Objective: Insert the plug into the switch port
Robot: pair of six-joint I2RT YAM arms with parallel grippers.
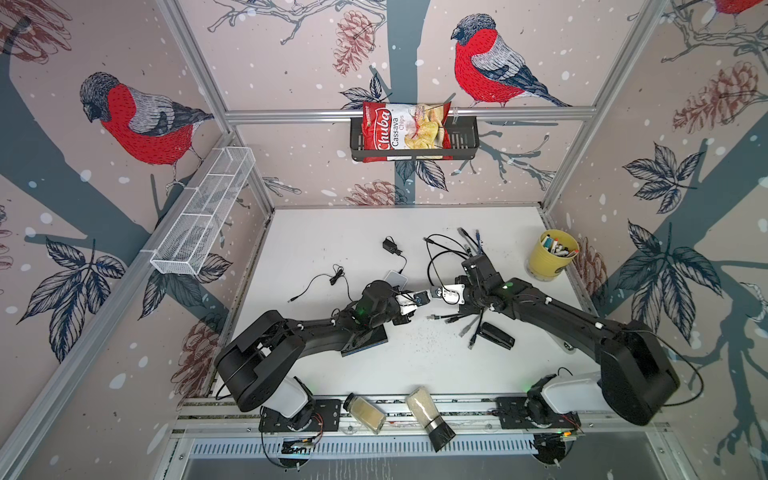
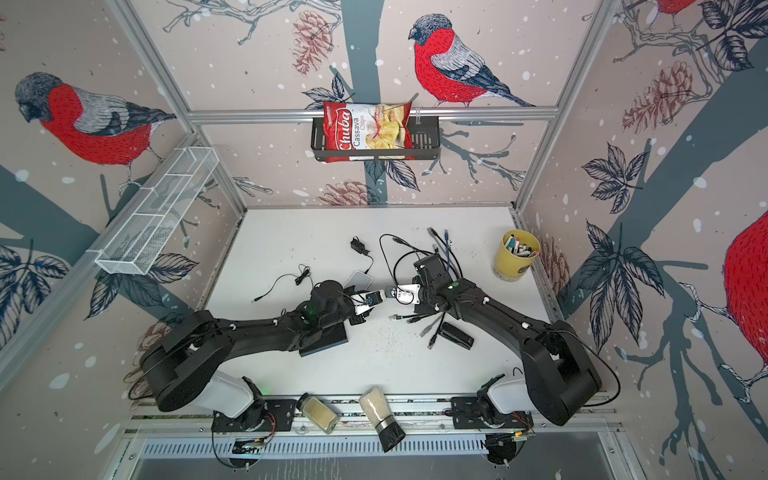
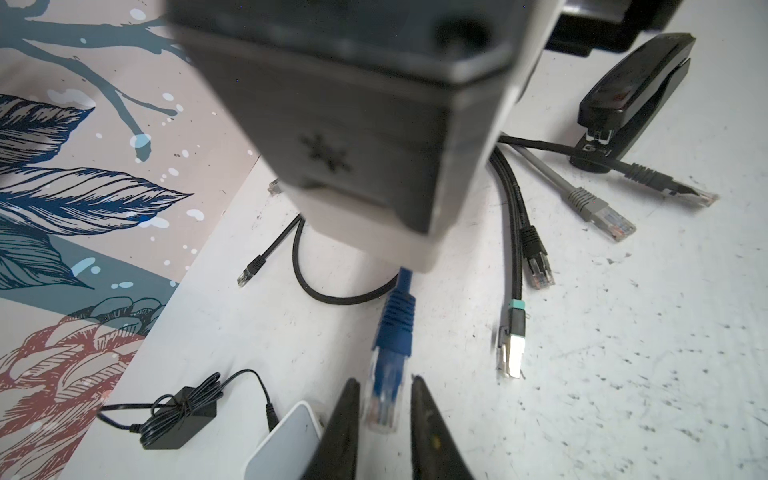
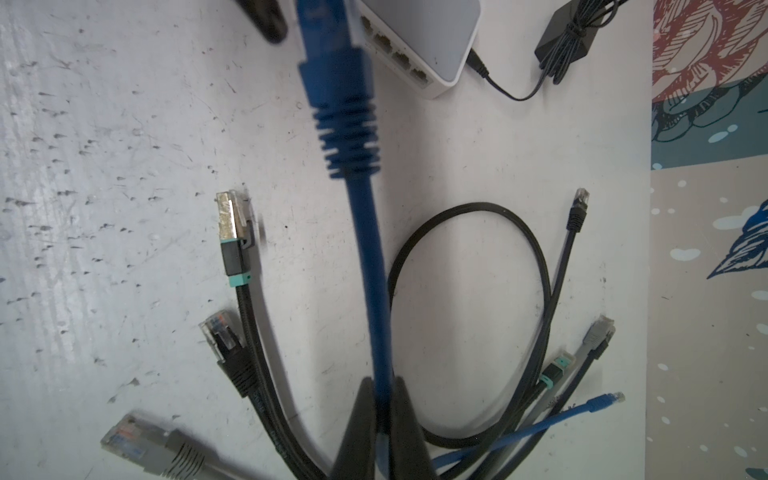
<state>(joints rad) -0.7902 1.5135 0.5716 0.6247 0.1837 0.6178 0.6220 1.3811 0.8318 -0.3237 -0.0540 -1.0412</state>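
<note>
The plug is a small clear RJ45 connector on the end of a blue Ethernet cable; I judge it light, hard and brittle, with its latch tab the part most likely to snap, so it wants holding by its flat sides, not across the tab; behind it the ribbed blue boot looks rubbery and should give a little; the cable beyond is limp and will not steer the plug from a hold far back. In the left wrist view the left hand has its two dark fingers standing either side of the plug, very near it; whether they press on it I cannot tell. The right hand is clenched on the cable behind the boot, holding it above the bench. In both top views the left arm and the right arm reach in from the near edge, low and stretched; the hands meet nose to nose over the middle of the bench. Just beyond the left hand lies the white network switch; its row of ports shows in the right wrist view; the plug hangs in the air near it, not yet inserted.
</note>
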